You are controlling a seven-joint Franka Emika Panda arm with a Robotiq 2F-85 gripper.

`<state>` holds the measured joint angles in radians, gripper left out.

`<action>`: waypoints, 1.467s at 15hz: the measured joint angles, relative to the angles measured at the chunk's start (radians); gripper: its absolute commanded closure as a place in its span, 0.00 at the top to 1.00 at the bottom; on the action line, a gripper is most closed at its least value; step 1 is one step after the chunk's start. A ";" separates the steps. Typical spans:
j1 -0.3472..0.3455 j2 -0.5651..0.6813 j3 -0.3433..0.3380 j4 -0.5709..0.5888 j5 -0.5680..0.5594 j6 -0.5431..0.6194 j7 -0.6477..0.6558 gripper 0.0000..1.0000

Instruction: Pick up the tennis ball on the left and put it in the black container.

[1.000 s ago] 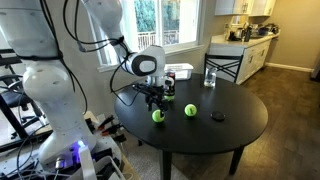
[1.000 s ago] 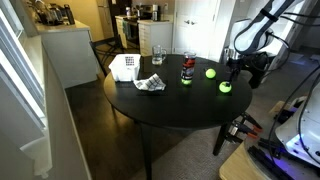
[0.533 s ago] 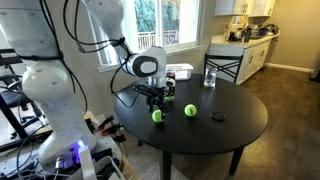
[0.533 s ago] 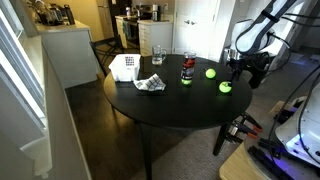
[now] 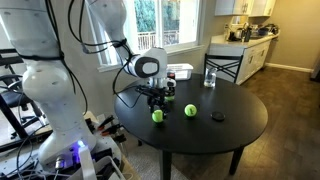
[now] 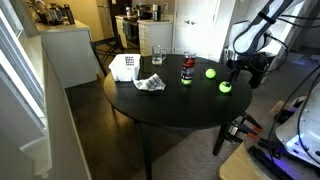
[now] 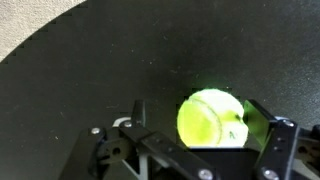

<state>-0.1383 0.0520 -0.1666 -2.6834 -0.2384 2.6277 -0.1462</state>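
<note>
Pincer (image 5: 155,101) hangs spread apart above the tennis ball (image 7: 210,118) on the dark table (image 5: 240,122), seemingly not touching it.

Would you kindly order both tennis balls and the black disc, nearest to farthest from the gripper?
In an exterior view, from the gripper:
1. Tennis ball, just below it.
2. Second tennis ball, beside the first.
3. Black disc, beyond both.

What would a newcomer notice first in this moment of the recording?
Two bright yellow-green balls on the dark round table: the tennis ball under the robot's hand and a second ball beside it. The bulky white arm leans over the table's edge, and in the wrist view the ball glows between the open fingers.
</note>
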 measured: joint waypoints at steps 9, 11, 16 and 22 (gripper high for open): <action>0.000 0.041 0.013 -0.004 0.004 0.114 -0.003 1.00; 0.000 0.067 0.016 -0.003 0.004 0.153 -0.003 1.00; 0.000 0.116 0.026 -0.002 0.007 0.196 -0.008 0.61; 0.002 0.110 0.033 -0.001 0.007 0.205 -0.009 0.41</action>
<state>-0.1366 0.1620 -0.1341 -2.6844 -0.2311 2.8324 -0.1553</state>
